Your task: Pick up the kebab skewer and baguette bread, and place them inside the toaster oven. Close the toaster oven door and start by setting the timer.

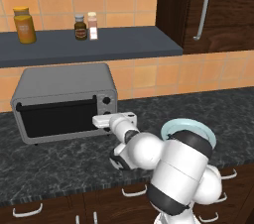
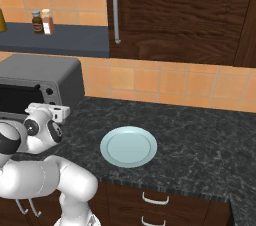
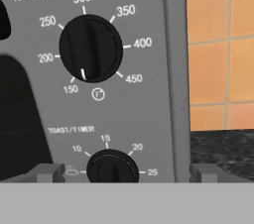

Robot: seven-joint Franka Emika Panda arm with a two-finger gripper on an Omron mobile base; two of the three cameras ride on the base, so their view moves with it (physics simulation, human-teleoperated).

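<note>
Toaster oven (image 1: 64, 101) sits on the dark counter (image 1: 198, 114) with its door (image 1: 57, 116) shut, glass dark; cannot tell what is inside. Plate (image 2: 128, 146) bare, so skewer and bread are judged already loaded. Step in hand, by my reading: setting the timer.

Gripper (image 1: 99, 121) is level with the knob panel, just in front of it, jaws spread wide, holding nothing.

To do it well: centre the two finger tips on either side of the timer knob (image 3: 112, 168), which sits low between them in the hand view; ease forward until they straddle it, close firmly, then rotate the wrist toward the numbers. Stay clear of the temperature knob (image 3: 91, 48) above.

Hand view gives dial lettering and the temperature pointer near its lowest mark; base views cannot resolve this. Left base view shows the whole oven, door shut, and jars (image 1: 85, 26) on the shelf (image 1: 89, 44). Right base view shows the plate unobstructed.
</note>
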